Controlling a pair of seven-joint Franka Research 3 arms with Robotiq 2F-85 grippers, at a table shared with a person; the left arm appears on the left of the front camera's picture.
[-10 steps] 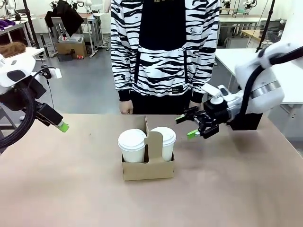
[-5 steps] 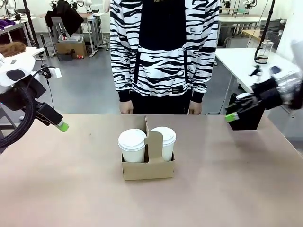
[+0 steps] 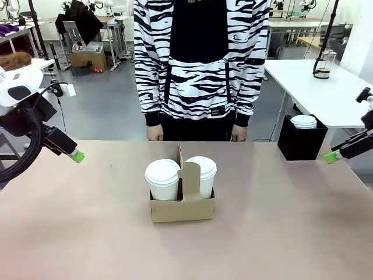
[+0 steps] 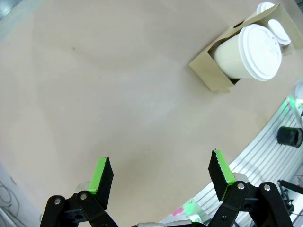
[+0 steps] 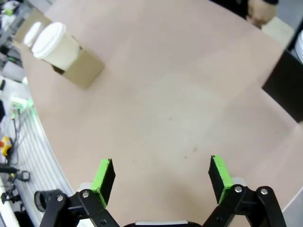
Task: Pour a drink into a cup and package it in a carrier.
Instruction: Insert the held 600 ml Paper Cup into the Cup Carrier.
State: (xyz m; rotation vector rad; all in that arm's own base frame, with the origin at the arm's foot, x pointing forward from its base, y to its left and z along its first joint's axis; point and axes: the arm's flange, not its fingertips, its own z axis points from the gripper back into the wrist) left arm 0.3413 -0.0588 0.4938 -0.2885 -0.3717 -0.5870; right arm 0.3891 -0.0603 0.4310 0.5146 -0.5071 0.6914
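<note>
The brown cardboard carrier point(image 3: 182, 205) stands mid-table with two white lidded cups in its slots, one on the left point(image 3: 162, 178) and one on the right point(image 3: 201, 173). My left gripper point(image 3: 74, 154) hangs open over the table's left edge; its wrist view has the carrier point(image 4: 211, 72) and a cup point(image 4: 251, 53) far off at upper right. Open too, my right gripper point(image 3: 333, 156) is at the table's right edge, well clear of the carrier point(image 5: 81, 69) and cup point(image 5: 55, 45). A glass press jug point(image 3: 322, 63) stands on the white table behind.
A person in a zebra-striped top stands at the far edge, hands point(image 3: 155, 133) low by the table. A black box point(image 3: 301, 142) with stacked white lids point(image 3: 303, 121) stands at back right. Bare tabletop point(image 3: 274, 227) surrounds the carrier.
My right gripper has pulled away from beside the right cup, out to the table's right edge. The left arm, the carrier and the cups have stayed put.
</note>
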